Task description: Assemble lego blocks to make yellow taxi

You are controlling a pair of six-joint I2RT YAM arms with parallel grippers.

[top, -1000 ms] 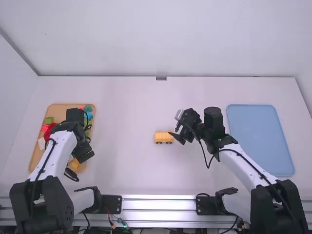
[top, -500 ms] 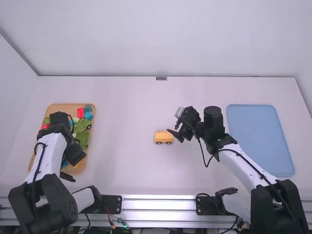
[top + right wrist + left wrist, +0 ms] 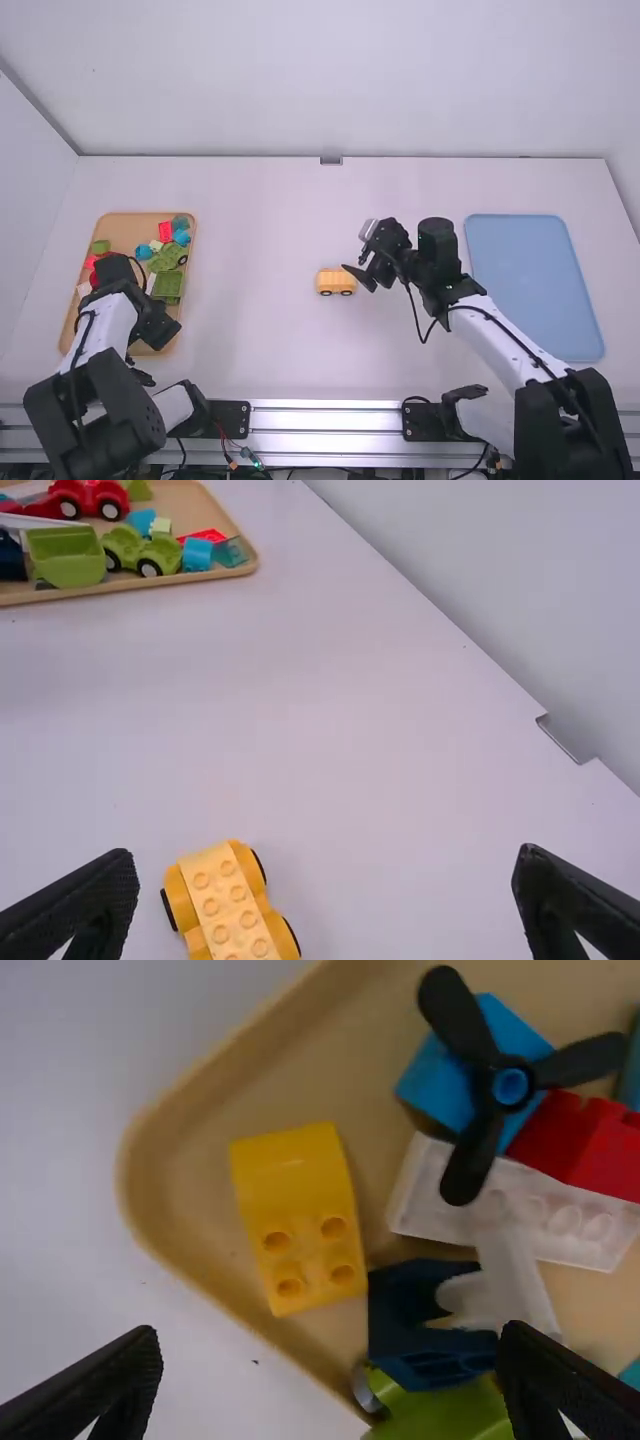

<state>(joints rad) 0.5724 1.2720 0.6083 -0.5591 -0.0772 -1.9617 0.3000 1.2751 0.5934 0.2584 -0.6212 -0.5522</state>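
Note:
Over the near end of the wooden tray is my left gripper. In the left wrist view the left gripper is open and empty; beyond its fingertips, a yellow block with a smooth curved end and several studs lies inside the tray corner. A yellow wheeled car piece stands mid-table, studs up. Just right of it is my right gripper. In the right wrist view the right gripper is open and empty, with the car piece nearer its left finger.
Close to the yellow block lie a dark blue piece, a white studded brick and a black propeller. Green pieces and red and blue blocks share the tray. A blue tray rests at the right.
My left gripper has moved left and toward the near end of the wooden tray, uncovering the green pieces. The right arm and car piece have stayed practically still.

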